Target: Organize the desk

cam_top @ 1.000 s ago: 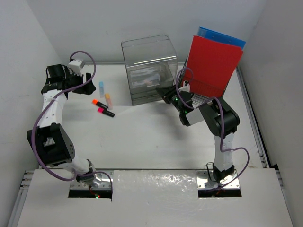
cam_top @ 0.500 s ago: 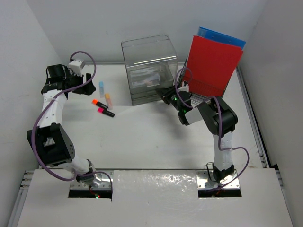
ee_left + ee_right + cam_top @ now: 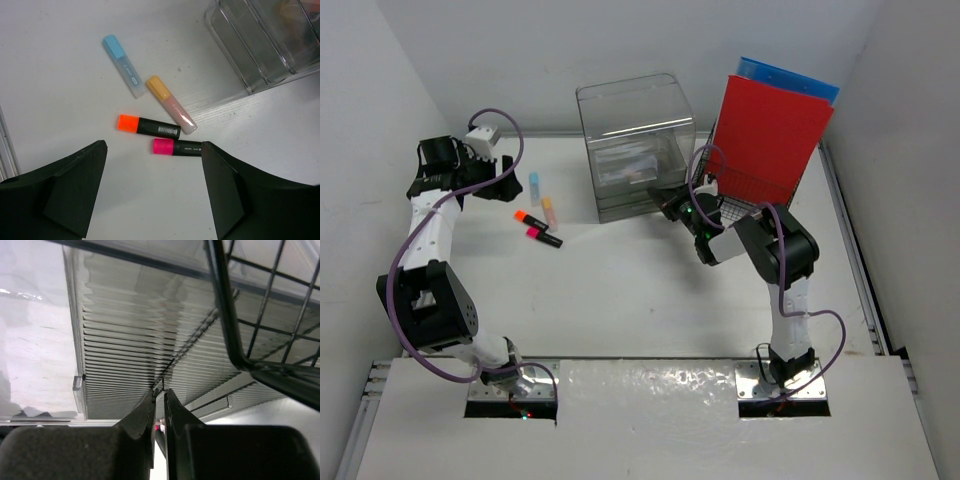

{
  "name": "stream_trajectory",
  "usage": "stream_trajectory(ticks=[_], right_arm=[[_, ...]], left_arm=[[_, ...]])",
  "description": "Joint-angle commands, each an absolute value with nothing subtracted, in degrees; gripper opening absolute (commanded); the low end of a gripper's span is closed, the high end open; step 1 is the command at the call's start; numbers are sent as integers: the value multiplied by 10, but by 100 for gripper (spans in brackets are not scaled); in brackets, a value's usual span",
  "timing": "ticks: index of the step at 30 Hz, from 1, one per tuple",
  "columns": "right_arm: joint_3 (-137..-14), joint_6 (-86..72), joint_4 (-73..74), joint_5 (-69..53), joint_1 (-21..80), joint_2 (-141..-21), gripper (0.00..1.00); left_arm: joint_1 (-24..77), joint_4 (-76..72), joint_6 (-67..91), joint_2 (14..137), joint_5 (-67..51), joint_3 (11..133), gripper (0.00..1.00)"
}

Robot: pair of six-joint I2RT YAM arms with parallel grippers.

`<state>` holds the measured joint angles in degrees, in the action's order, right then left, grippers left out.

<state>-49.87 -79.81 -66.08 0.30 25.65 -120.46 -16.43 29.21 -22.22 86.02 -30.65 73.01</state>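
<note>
The right claw (image 3: 672, 205) is pressing in at the lower front corner of the clear plastic drawer box (image 3: 635, 150), at the front face of its drawers, left of the black wire rack (image 3: 755, 190) that is holding the red folder (image 3: 770, 125). In the right wrist view its fingers are standing almost together, with only a thin slit between them. I cannot tell whether they are pinching a thin lip of the box.

The box's front is facing the near side of the white rectangular desk (image 3: 620, 290), so any pull would probably be running back toward the arm's base.

The left claw (image 3: 153, 150) is hanging wide apart and holding nothing, well above and to the left of four highlighters lying on the desk left of the box:
- a blue-capped highlighter (image 3: 124, 66)
- a yellow-capped highlighter (image 3: 171, 104)
- an orange-capped black highlighter (image 3: 148, 126)
- a pink-capped black highlighter (image 3: 177, 148)

The two black ones are lying lengthwise across the gap, so a turn of the wrist looks needed.
</note>
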Motion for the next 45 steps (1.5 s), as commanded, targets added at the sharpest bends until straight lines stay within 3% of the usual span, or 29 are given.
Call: stream_trajectory(ticks=[1,45], right_arm=[[-521,-812,-702,31,258,-1213,2],[-340,-814,-771,-18,278,-1101,0]], left_arm=[[-161,282,-229,849,-308,734,74],[-161,283,-231,853,-306,737,74]])
